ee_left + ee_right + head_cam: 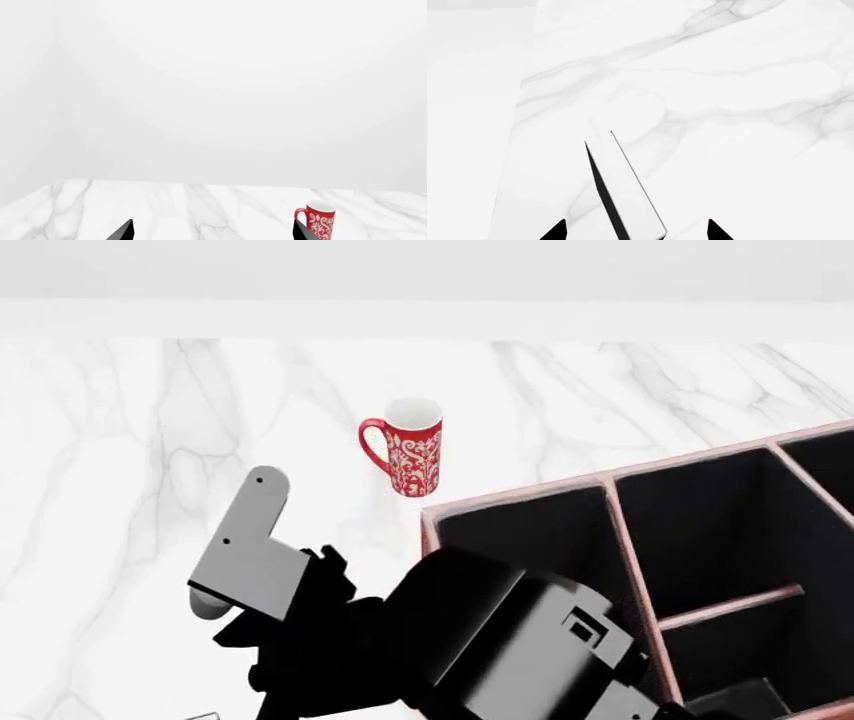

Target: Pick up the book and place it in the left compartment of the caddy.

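The right gripper [636,231] shows only as two dark fingertips [555,231] set well apart, wide open. Between them stands the book [627,195], seen edge-on: a thin black cover with white page edges, running away from the camera across the marble table [727,90]. The tips sit either side of it with a gap on each side, so nothing shows them touching it. The book lies near the table's side edge, where the marble gives way to plain white floor or wall.

The left gripper [212,231] is also spread wide, its two dark tips [123,231] well apart with nothing between them but bare marble. The red mug [318,219] stands upright just beyond one tip; whether the tip touches it I cannot tell.

From the head view, the right arm [254,550] and a bulky black joint fill the lower middle. The mug stands upright on open marble, handle to the left, near the caddy's [534,502] far left corner but apart from it. The caddy sits at the right, its reddish rim and thin dividers around black insides. The left compartment [534,540] is partly hidden behind the arm. Open marble stretches to the left and behind the mug up to the far edge.
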Motion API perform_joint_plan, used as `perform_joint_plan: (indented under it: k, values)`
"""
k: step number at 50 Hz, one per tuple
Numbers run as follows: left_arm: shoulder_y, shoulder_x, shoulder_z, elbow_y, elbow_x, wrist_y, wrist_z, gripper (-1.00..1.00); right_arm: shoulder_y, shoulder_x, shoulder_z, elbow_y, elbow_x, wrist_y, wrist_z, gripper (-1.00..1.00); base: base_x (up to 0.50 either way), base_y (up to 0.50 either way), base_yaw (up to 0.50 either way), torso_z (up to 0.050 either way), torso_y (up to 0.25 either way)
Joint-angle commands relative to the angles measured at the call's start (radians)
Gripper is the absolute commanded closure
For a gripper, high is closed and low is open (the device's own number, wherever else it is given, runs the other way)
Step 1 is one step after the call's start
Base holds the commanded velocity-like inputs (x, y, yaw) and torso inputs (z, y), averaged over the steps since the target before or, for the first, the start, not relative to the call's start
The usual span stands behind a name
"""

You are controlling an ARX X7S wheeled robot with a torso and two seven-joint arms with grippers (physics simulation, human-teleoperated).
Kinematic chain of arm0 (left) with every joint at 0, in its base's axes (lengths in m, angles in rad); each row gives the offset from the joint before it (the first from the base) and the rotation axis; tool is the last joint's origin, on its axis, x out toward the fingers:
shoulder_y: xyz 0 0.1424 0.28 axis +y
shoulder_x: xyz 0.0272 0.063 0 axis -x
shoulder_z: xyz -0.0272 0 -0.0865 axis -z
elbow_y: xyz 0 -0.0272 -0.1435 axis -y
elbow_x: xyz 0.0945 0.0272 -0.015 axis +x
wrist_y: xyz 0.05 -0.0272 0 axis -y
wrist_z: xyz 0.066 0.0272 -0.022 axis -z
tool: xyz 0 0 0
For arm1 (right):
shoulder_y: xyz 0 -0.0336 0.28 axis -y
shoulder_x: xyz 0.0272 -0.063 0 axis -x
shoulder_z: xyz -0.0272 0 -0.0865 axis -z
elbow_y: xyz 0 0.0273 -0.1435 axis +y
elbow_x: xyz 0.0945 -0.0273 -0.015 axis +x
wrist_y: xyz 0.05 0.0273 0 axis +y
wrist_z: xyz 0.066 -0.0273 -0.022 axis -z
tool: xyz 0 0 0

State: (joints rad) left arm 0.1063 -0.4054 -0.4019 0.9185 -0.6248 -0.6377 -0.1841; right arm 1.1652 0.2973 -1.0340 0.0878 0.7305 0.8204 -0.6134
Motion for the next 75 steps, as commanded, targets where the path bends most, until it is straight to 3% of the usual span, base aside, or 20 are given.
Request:
perform_joint_plan:
  k: [1, 37, 75]
  values:
    - [0.006, -0.008, -0.002, 0.011, -0.010, 0.000, -0.005, -1.00, -0.012, -0.007, -0.014, 0.015, -0.010, -0.017, -0.004, -1.00, 0.00, 0.00, 0.00, 0.000, 0.000]
    - [0.020, -0.023, -0.003, 0.012, -0.025, 0.021, -0.012, -1.00, -0.045, -0.075, -0.086, 0.203, -0.115, -0.195, -0.075, -1.00, 0.00, 0.00, 0.00, 0.000, 0.000]
    - [0.032, -0.040, -0.010, 0.018, -0.048, 0.035, -0.027, -1.00, -0.037, -0.134, -0.145, 0.342, -0.142, -0.275, -0.197, -1.00, 0.00, 0.00, 0.00, 0.000, 0.000]
